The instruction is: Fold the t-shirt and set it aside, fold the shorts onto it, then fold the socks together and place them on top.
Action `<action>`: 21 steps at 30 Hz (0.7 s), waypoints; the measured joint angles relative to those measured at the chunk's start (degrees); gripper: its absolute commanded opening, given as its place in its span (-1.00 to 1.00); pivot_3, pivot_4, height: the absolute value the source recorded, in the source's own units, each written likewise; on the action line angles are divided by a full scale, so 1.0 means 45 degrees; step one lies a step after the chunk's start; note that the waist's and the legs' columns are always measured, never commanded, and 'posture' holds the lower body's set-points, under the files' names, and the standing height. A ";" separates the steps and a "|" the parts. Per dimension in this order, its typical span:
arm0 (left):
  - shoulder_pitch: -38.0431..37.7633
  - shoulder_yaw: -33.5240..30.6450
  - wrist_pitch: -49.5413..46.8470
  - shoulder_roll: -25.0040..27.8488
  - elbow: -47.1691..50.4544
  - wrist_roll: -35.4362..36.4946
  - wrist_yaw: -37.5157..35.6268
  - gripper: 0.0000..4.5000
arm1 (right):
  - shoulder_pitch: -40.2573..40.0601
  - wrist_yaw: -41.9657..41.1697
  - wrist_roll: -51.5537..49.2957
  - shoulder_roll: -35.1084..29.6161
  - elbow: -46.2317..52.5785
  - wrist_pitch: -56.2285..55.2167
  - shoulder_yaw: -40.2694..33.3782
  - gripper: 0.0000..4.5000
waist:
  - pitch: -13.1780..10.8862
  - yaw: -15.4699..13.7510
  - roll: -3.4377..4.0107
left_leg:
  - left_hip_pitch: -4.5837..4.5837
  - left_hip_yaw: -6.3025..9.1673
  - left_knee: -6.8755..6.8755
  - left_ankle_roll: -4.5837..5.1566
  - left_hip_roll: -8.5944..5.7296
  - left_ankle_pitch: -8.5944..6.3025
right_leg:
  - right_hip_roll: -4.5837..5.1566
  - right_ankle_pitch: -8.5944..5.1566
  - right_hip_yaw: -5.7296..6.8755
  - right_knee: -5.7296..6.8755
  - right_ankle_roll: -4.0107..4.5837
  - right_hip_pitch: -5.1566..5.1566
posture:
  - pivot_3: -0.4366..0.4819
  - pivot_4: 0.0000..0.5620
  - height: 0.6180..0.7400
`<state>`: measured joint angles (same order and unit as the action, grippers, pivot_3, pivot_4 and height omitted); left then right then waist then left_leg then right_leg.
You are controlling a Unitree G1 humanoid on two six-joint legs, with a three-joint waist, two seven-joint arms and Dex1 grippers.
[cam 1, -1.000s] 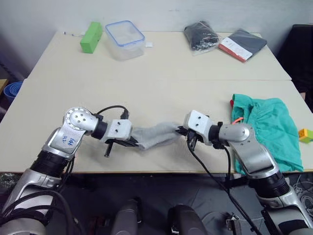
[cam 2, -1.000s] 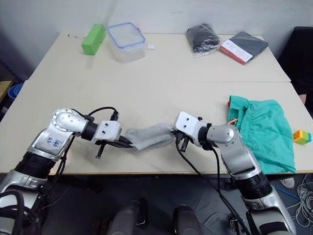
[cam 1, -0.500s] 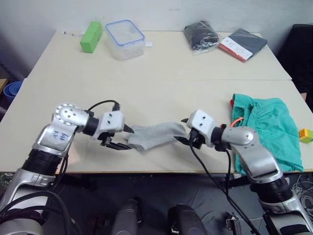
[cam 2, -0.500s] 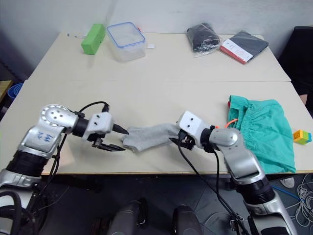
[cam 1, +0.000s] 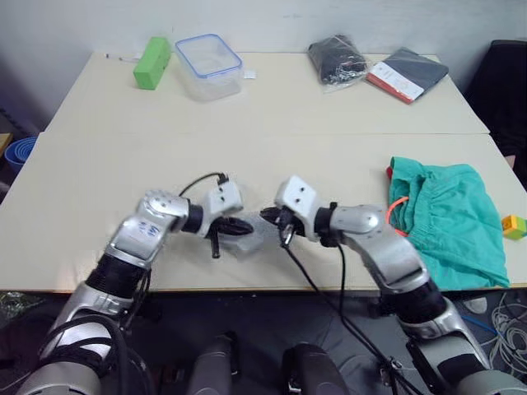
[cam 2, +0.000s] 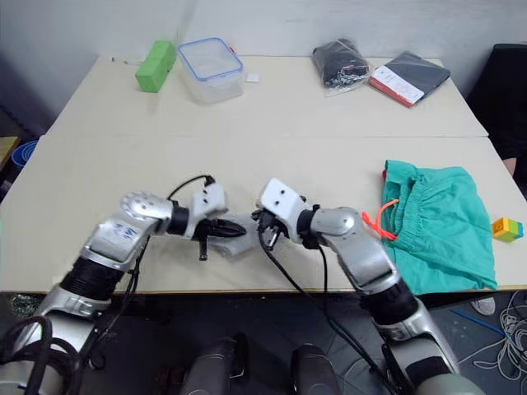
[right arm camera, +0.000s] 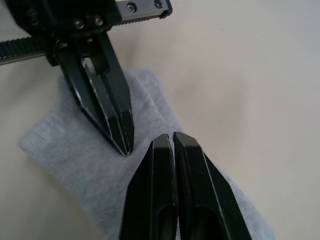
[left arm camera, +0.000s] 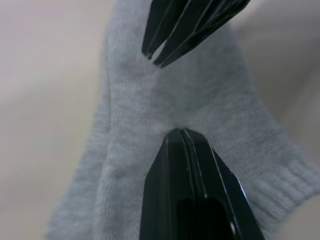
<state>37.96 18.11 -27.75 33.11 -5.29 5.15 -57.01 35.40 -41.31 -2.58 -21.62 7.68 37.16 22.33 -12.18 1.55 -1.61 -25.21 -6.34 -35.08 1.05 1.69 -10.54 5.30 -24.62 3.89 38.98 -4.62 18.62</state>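
Note:
The light grey socks (cam 1: 252, 241) lie bunched near the table's (cam 1: 272, 156) front edge, between my two grippers. My left gripper (cam 1: 245, 226) is shut, and its tips pinch a crease in the socks (left arm camera: 125, 105). My right gripper (cam 1: 269, 217) is also shut, with its tips on the same grey cloth (right arm camera: 70, 155), a finger's width from the left fingers (right arm camera: 117, 125). The teal shorts (cam 1: 453, 218) with an orange drawstring (cam 1: 398, 204) lie at the right edge. A red sliver (cam 1: 389, 173) shows at their left corner. The rest of the t-shirt is hidden.
At the back of the table stand a green block (cam 1: 153, 62), a clear lidded container (cam 1: 210, 66), a black bagged cloth (cam 1: 338, 59) and a dark folder with a red edge (cam 1: 409, 74). A small coloured block (cam 1: 514, 225) sits near the right edge.
My right gripper has carried its end of the socks to the left, doubling the stretched socks into a bunch. My left gripper has moved right and is shut on them.

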 measured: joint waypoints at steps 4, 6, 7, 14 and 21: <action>-0.0117 0.0255 0.0840 0.0196 0.0120 -0.0597 0.0314 -0.99 | -0.0014 0.0105 0.0735 -0.0243 -0.0566 -0.0724 0.0541 -1.00 | 0.0012 0.0002 -0.0005 | 0.0028 -0.0002 -0.0006 0.0010 -0.0006 0.0004 | 0.0008 0.0000 -0.0001 0.0002 0.0000 -0.0029 | -0.05 -0.47 1.00; -0.0276 0.0265 0.1212 0.0423 0.0149 -0.0749 0.0360 -0.99 | -0.0206 0.0145 0.0858 -0.0688 -0.0556 -0.1007 0.0431 -1.00 | 0.0027 0.0008 -0.0002 | 0.0037 -0.0001 0.0002 0.0007 -0.0003 0.0003 | 0.0007 0.0000 0.0000 0.0002 0.0000 -0.0031 | -0.05 -0.47 1.00; -0.0321 0.0249 0.1307 0.0465 0.0142 -0.0767 0.0397 -0.99 | -0.0296 0.0186 0.0881 -0.0852 -0.0550 -0.1102 0.0345 -1.00 | 0.0037 0.0007 -0.0001 | 0.0040 -0.0002 0.0004 0.0007 -0.0004 0.0003 | 0.0007 0.0000 -0.0001 0.0002 0.0000 -0.0033 | -0.05 -0.47 1.00; -0.0654 0.0081 0.1438 0.0866 0.0493 -0.0778 0.0451 -0.99 | -0.1199 0.0213 0.0909 -0.2608 -0.0589 -0.1861 -0.1157 -1.00 | 0.0071 0.0000 -0.0006 | 0.0052 -0.0001 0.0007 0.0007 -0.0004 0.0001 | 0.0009 0.0000 0.0000 -0.0010 0.0000 -0.0051 | -0.05 -0.47 1.00; -0.0575 -0.0352 0.0196 0.0742 0.0621 -0.0370 0.0209 -0.99 | -0.1198 -0.0398 -0.1230 -0.1751 0.0566 -0.0503 -0.2771 -1.00 | 0.0069 0.0071 -0.0002 | 0.0036 -0.0004 0.0024 -0.0003 0.0008 0.0007 | -0.0005 0.0000 -0.0004 0.0001 0.0001 -0.0020 | -0.05 -0.47 1.00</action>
<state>35.37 16.53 -26.87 36.45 -2.49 3.49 -56.07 30.01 -43.10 -8.12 -29.50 10.23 34.89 9.86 -11.87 1.87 -1.62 -25.05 -6.36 -34.97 1.04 1.72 -10.51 5.28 -24.62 3.88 38.98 -4.61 18.53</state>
